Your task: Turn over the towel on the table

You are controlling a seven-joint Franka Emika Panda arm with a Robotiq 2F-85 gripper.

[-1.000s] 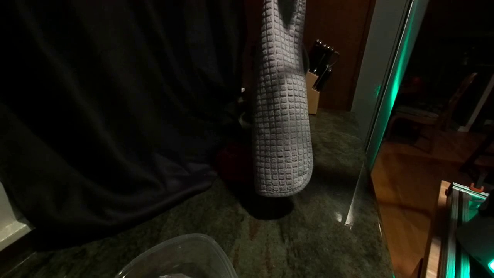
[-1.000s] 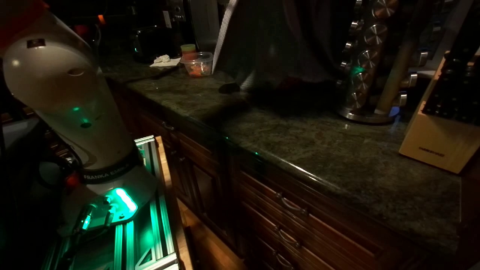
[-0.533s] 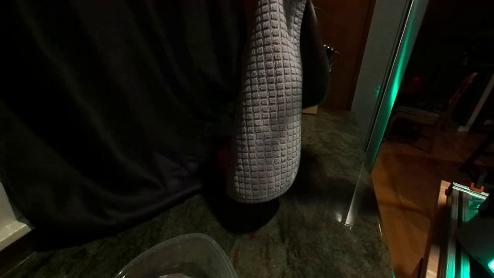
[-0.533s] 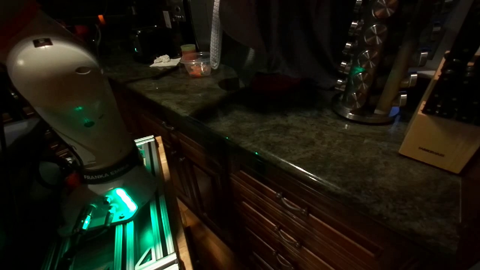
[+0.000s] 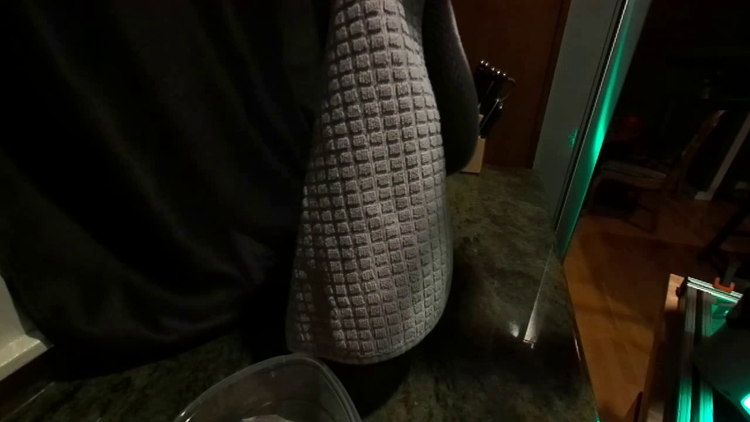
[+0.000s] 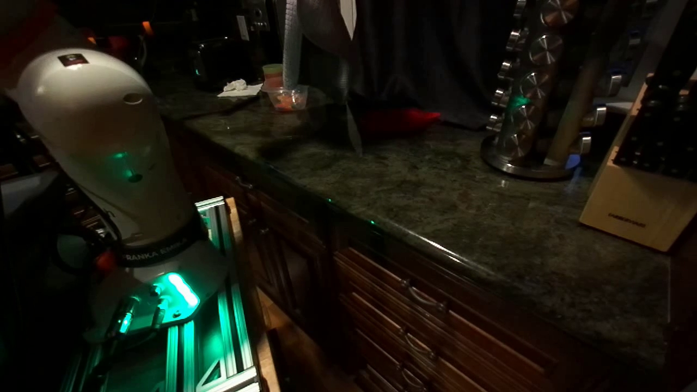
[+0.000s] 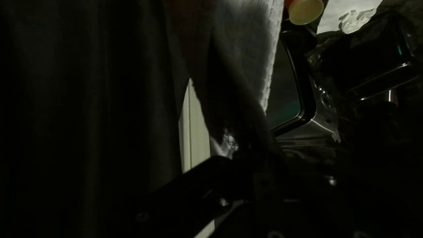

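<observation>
Towel (image 5: 375, 205) has come over toward the clear bowl (image 5: 322, 381) in the last second: it fills more of an exterior view, hem lower in frame, and the red object (image 6: 400, 120) shows brighter and less covered in an exterior view. Towel hangs above the table (image 6: 446, 212) in a long drape, top cut off by the frame in both exterior views. Waffle face is toward the camera in an exterior view, darker flap hanging just behind; hem meets the bowl's rim in that view, real contact unclear. Thin pointed fold drops close to the table near the red object; can't tell if it touches. Gripper (image 7: 236, 155) shows only in wrist view, very dark: fingers look drawn together on a bunched bit of towel, cloth spreading away from the tips. Arm (image 6: 109, 141) is white, beside the table, base lit green. Bowl has orange bits (image 6: 288, 102) in it; orange-and-yellow cup (image 6: 272, 73) stands just behind it, white paper (image 6: 231, 94) near, crumpled white piece (image 6: 236, 85) on top of the paper. Black curtain (image 5: 146, 176) hangs behind the towel. Further along the table, apart from the towel, stands a rack (image 6: 528, 114) with round metal lids; wooden knife block (image 6: 631, 201) with black handles is near it. Drawers (image 6: 403, 283) run below the table edge. Beyond the table in an exterior view: dim chair (image 5: 650, 176) on wood floor (image 5: 621, 281).
</observation>
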